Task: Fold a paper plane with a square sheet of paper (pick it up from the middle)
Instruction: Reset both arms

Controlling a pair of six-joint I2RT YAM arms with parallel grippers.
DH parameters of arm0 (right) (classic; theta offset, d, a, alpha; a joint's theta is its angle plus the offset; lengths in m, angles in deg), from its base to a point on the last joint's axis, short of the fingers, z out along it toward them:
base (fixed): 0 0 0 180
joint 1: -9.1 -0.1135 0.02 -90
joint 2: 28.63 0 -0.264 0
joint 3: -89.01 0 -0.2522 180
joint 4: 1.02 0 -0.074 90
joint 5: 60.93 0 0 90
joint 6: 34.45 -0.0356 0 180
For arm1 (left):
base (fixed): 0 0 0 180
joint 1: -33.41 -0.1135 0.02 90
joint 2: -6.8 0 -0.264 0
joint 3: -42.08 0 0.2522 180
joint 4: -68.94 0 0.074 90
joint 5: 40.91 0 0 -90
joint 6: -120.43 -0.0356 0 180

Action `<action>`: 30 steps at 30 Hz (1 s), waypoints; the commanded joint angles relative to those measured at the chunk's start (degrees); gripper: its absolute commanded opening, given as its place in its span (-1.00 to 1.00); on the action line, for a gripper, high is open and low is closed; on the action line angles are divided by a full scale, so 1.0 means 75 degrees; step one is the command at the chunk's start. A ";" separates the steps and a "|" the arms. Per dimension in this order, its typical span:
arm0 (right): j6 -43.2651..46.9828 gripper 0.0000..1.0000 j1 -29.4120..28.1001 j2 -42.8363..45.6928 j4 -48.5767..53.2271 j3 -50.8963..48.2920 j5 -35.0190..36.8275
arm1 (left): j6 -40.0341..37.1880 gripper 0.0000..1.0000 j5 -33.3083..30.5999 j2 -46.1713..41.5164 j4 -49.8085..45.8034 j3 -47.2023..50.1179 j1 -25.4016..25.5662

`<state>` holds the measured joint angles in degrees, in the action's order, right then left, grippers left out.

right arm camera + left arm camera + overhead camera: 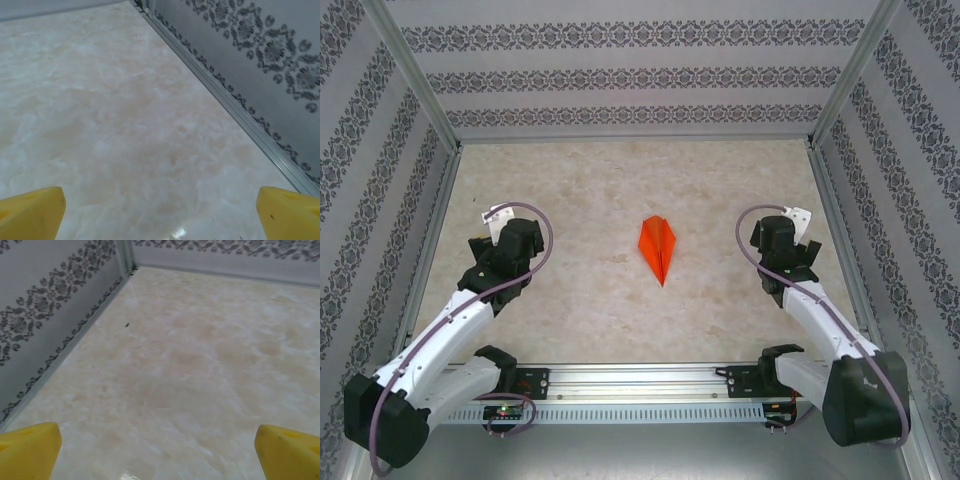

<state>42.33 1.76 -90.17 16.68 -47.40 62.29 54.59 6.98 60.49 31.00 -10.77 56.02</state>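
The paper plane (658,247), a narrow bright orange dart with a centre crease, lies flat on the table's middle with its tip toward the near edge. My left gripper (502,232) hovers well to its left and my right gripper (786,234) well to its right, neither touching it. In the left wrist view the left gripper (160,452) is open, its yellow fingertips (27,450) far apart over bare table. The right gripper (160,212) is likewise open in the right wrist view, with nothing between its yellow fingertips (287,212).
Patterned walls with metal rails enclose the beige marbled table (590,190) on the left (55,315), back and right (260,60). Both arm bases sit on a rail (640,385) at the near edge.
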 commanded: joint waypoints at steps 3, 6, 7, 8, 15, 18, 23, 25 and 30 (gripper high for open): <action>0.1216 0.97 0.0076 -0.1639 -0.2911 -0.0238 -0.0866 | -0.0571 1.00 0.0255 0.0044 0.1240 0.0496 -0.0760; 0.1515 0.96 0.0135 -0.2145 -0.3193 0.0082 -0.1249 | -0.0562 1.00 -0.0218 0.0030 0.1378 0.0602 -0.0859; 0.1666 0.96 0.0177 -0.2230 -0.3592 0.0033 -0.1565 | -0.0675 1.00 -0.0417 -0.0001 0.1607 0.0741 -0.0857; 0.1779 0.96 0.0278 -0.2356 -0.4250 -0.0082 -0.1989 | -0.0832 1.00 -0.0591 -0.0020 0.1975 0.0935 -0.0877; 0.1666 0.96 0.1158 -0.3279 -0.7273 -0.1062 -0.3908 | -0.2125 1.00 0.0112 0.0421 0.4057 0.1667 -0.1116; 0.1639 0.96 0.1118 -0.3226 -0.7031 -0.0973 -0.3687 | -0.2556 1.00 0.0549 0.0873 0.5248 0.2015 -0.1204; 0.1723 0.96 0.0945 -0.3178 -0.7034 -0.0988 -0.3335 | -0.3119 1.00 0.1630 0.1884 0.7265 0.2429 -0.1537; 0.1724 0.97 0.0982 -0.3219 -0.7159 -0.1013 -0.3413 | -0.3113 1.00 0.2185 0.2530 0.7973 0.2459 -0.1795; 0.1715 0.96 0.0990 -0.3218 -0.7126 -0.0989 -0.3434 | -0.3196 1.00 0.3088 0.3649 0.8823 0.2173 -0.2047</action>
<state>55.27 9.48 -115.04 -34.79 -55.51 37.72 32.28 23.39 85.74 86.84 6.86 41.97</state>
